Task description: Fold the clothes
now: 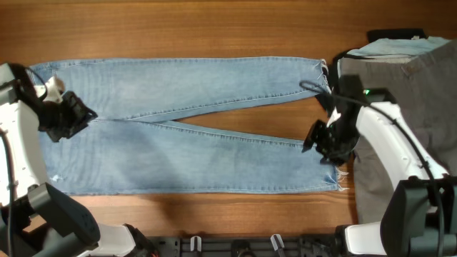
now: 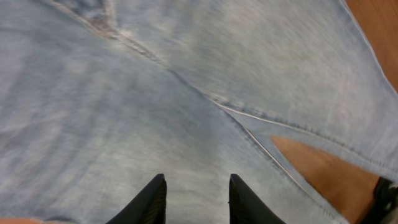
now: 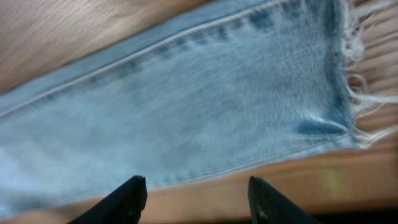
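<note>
Closest to the lens were the two black fingers of my left pincer (image 2: 198, 199), parted and gripping nothing, hanging over the seat end of the jeans (image 1: 186, 143). The jeans lay flat along the worktop (image 1: 214, 28), waist toward the left edge and hems toward the right edge, with the legs splayed in a narrow V that showed bare wood between them. My right pincer (image 3: 198, 199) was likewise wide open and empty, poised over the near leg just short of its frayed hem (image 3: 348, 81).

Several things could have gone wrong from there, as I judged it. If I had closed on the loose fringe rather than the solid cloth, the threads would probably have slipped through and the leg dropped back. If I had pinched too shallowly I might have caught only the top layer, so the leg would have opened instead of folding. With the legs splayed, lifting one alone could have left the fold crooked. The grey trousers (image 1: 421, 93) lay by the right edge, very near the hems, and a careless sweep of my right arm could have dragged them along.
</note>
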